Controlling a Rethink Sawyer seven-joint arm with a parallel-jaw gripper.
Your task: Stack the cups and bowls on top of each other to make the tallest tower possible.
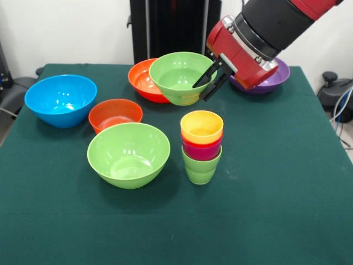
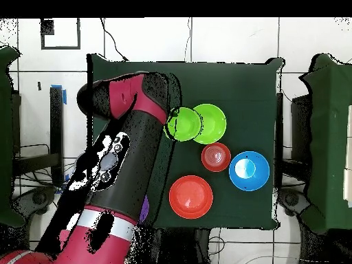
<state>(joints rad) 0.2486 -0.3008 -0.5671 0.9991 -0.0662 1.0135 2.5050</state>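
Note:
My gripper (image 1: 211, 81) is shut on the rim of a light-green bowl (image 1: 177, 76) and holds it in the air, tilted toward the camera. The bowl hangs above and a little behind-left of the tower (image 1: 202, 147), a nested stack of cups with green at the bottom, then red-purple, then yellow on top. In the overhead view the held bowl (image 2: 183, 124) sits at the arm's tip and hides the tower. On the table stand a large light-green bowl (image 1: 128, 154), a small orange-red bowl (image 1: 115, 115), a blue bowl (image 1: 60, 99), a large orange bowl (image 1: 142, 81) and a purple bowl (image 1: 277, 77).
The green table (image 1: 276, 199) carries everything. The purple bowl is partly behind my arm at the far right. From overhead, the large green bowl (image 2: 213, 124), small orange-red bowl (image 2: 216, 157), blue bowl (image 2: 249, 170) and orange bowl (image 2: 190, 196) cluster right of the arm.

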